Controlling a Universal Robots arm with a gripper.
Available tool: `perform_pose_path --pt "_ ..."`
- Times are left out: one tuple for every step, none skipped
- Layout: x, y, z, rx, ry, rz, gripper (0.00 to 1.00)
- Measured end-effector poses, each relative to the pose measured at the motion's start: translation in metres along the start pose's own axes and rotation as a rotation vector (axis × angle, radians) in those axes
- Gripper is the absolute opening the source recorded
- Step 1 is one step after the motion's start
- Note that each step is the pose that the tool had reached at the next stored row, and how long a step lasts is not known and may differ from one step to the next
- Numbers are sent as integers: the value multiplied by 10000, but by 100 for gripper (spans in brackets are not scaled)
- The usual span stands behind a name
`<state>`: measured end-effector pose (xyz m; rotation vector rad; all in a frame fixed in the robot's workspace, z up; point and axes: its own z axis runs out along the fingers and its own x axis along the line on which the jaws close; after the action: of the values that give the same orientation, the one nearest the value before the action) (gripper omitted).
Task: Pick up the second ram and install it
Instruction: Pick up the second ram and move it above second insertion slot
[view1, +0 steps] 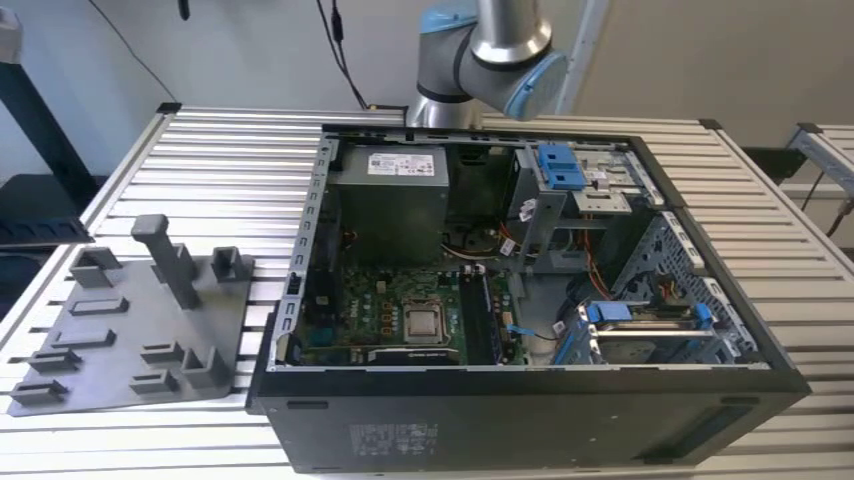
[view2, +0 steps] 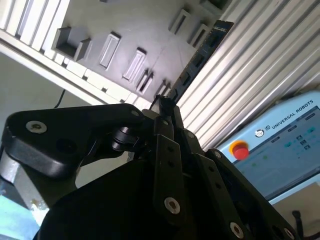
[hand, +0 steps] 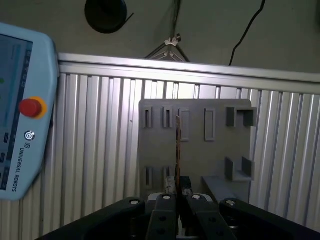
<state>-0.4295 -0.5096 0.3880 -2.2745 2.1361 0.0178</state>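
My claw (hand: 178, 196) is pinched narrow on one end of the second ram (hand: 177, 145). The stick juts out edge-on toward the grey fixture plate (hand: 220, 145) on the slatted bench (hand: 90, 150). I judge the pick-up made and the install not begun. Seating it calls for squaring its edge to a free slot on the motherboard (view1: 387, 305) inside the open computer case (view1: 534, 410).
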Motion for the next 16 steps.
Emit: perform_pose_path --pt "0 0 -12 -1 1 0 14" --pt "-1 0 -24 -1 0 1 14" --pt "-1 0 -35 0 0 0 14" --pt "-1 0 -45 1 -1 0 14" --pt "-1 0 -57 0 -1 0 14" --pt "-2 -1 -69 -1 1 0 14" --pt "-2 -1 -79 0 0 0 14" --pt "-2 -1 -88 0 0 0 14" --pt "-2 0 -94 1 0 0 14" --pt "-2 -1 -99 1 -1 0 14" --pt "-2 -1 -109 -1 1 0 14" --pt "-3 -1 -120 -2 1 0 14" --pt "-3 -1 -126 0 0 0 14" --pt "-3 -1 -130 1 0 0 14" --pt "-3 -1 -130 1 -1 0 14" --pt "-3 -1 -130 2 -1 0 14"
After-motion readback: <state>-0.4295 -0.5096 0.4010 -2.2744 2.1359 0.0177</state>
